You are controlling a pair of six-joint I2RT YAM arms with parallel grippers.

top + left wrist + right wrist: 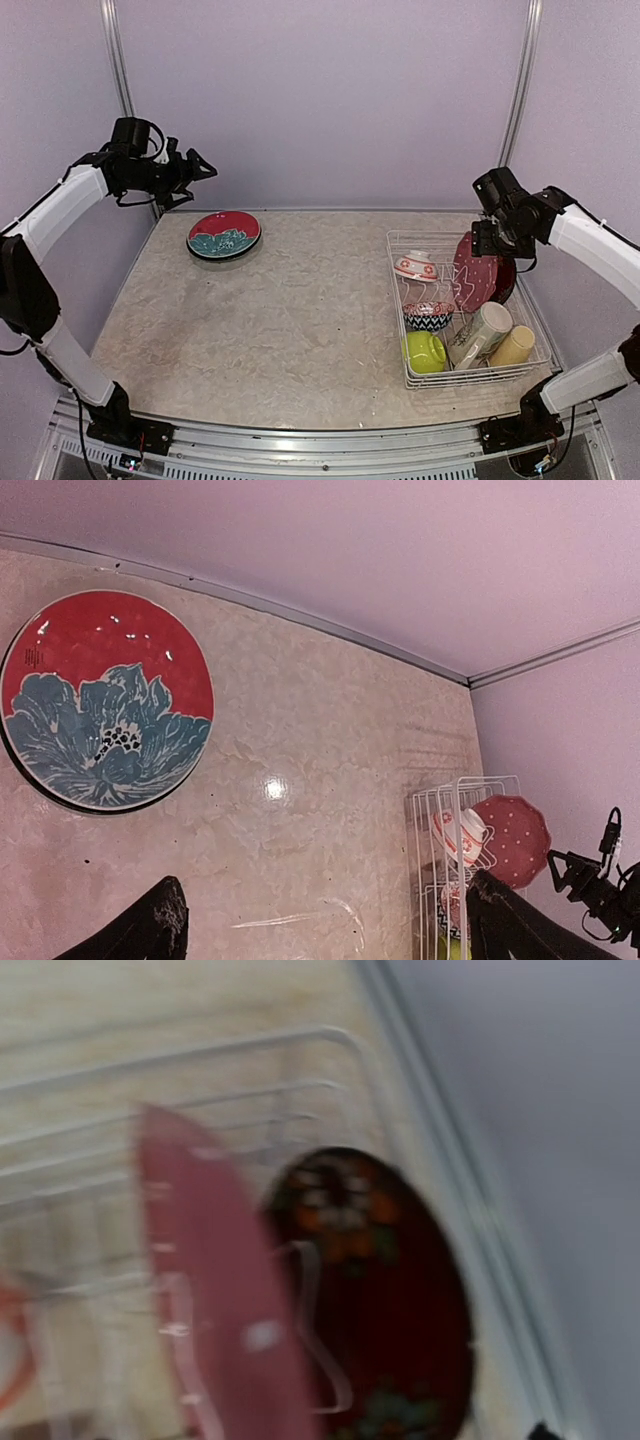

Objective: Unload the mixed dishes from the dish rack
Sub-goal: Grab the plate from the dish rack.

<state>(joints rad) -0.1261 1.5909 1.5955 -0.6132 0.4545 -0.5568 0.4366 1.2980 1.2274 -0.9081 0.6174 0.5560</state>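
The white wire dish rack (478, 374) stands at the right. It holds a red-patterned bowl (415, 266), a blue-chevron bowl (428, 317), a lime-green bowl (424, 351), a cream mug (484, 331) and a yellow mug (513, 346). A dotted red plate (474, 272) stands on edge in the prongs, with a dark flowered plate (385, 1290) behind it. My right gripper (487, 245) hangs just over these plates; its jaws do not show clearly. High at the back left, my left gripper (335, 935) is open and empty above a red plate with a blue flower (105, 700) lying flat on the table.
The marbled table (300, 320) has a raised back edge against the lilac wall. A metal post (520, 90) rises behind the rack and another post (118, 60) at the back left. The right wrist view is blurred.
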